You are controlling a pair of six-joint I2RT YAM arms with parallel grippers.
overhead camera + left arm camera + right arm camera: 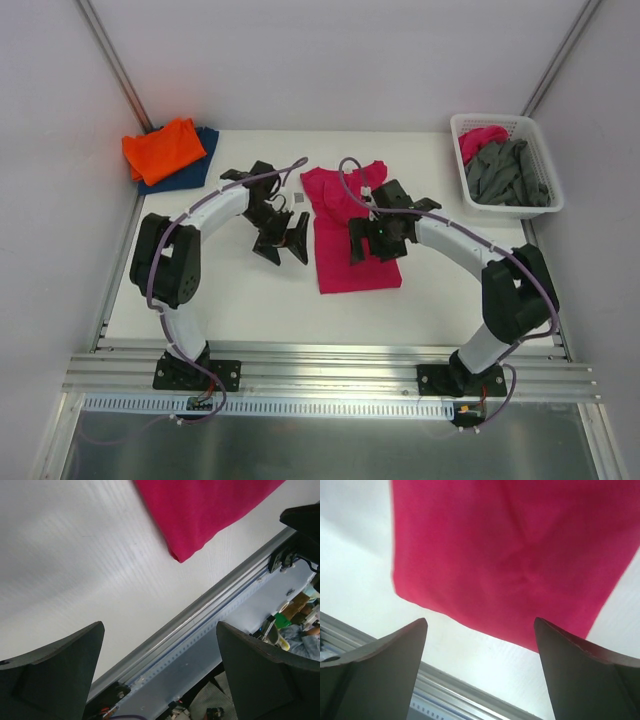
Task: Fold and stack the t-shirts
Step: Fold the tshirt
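In the top view, an orange t-shirt (163, 148) is seen well to the left of the left gripper (283, 245), at the far left corner of the table (230, 300). It lies on a dark blue t-shirt (197, 170), of which only an edge is shown. The left gripper is held over bare table, its jaws spread wide and nothing between them.

Just to the right of this gripper the magenta t-shirt (345, 270) is laid flat as a long folded rectangle, with the collar end at the far side. The right gripper (373, 243) is held above the right half of this shirt, also spread wide and empty. Whether its fingertips touch the cloth cannot be told from above.

Well to the right of the right gripper a white basket (512, 209) stands at the far right corner. Grey shirts (510, 172) are piled in it, and a bit of pink cloth (480, 137) is at its far end.

The wrist views give what the top view does not. From the left wrist the left gripper (160, 675) is shown with both fingers (55, 675) far apart – only white table lies under them, and a corner of the magenta t-shirt (200, 510) is seen apart from them, with the metal rail (200, 620) at the table edge. From the right wrist the right gripper (480, 670) is shown open above the shirt's near edge; the magenta t-shirt (510, 555) fills the upper middle of the view – soft creases are seen in it, and the fingers are clear of the cloth.
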